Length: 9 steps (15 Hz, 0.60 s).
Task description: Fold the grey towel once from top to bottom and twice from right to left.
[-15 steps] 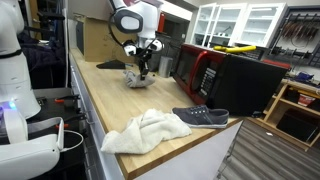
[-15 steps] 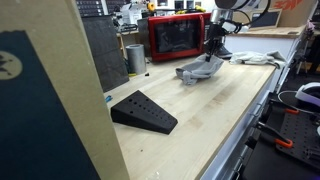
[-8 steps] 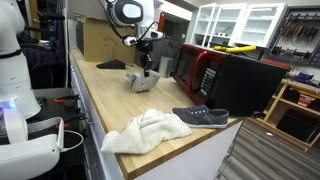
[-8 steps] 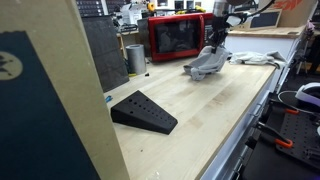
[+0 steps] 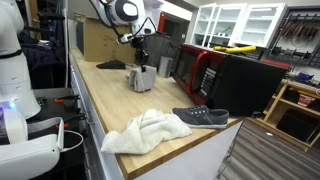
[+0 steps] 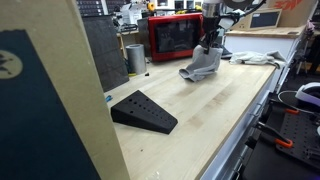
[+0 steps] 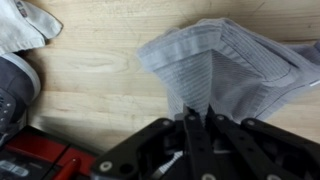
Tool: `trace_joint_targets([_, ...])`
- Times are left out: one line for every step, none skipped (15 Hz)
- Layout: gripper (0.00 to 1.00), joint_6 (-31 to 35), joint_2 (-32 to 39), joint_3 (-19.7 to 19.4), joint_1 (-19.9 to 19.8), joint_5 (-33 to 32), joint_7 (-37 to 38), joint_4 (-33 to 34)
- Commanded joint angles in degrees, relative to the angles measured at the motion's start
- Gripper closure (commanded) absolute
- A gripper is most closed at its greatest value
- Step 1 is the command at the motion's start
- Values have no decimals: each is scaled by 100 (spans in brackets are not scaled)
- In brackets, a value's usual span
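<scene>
Now the gripper is clamped on a pinched ridge of the towel, jaws nearly together. Within the last second it has risen, drawing the cloth up from the counter in front of the microwave. The towel hangs bunched, lower edge at the wood. Judgement: a fold is in progress, and the held edge needs carrying over and laying flat.
</scene>
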Motion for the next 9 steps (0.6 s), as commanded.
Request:
trace_joint_targets([98,-270,-78,194,162,-253,378,80])
trace_joint_targets([98,-272,-44,257,196,-339,478,108])
trace_joint_targets([98,-283,-29,297,224,-433,560,119])
trace_joint_targets([98,-271,-7,338,244,-569,678,127])
trace_joint_targets([98,-269,-1,373,259,-703,774,134])
trace_joint_targets([98,-238,31,403,258,-895,893,136])
trace_joint_targets([98,-227,55,419,267,-1050,993,141])
trace_joint_targets([98,-183,133,436,250,-1325,1181,155])
trace_joint_targets([98,-180,182,440,256,-1531,1324,172])
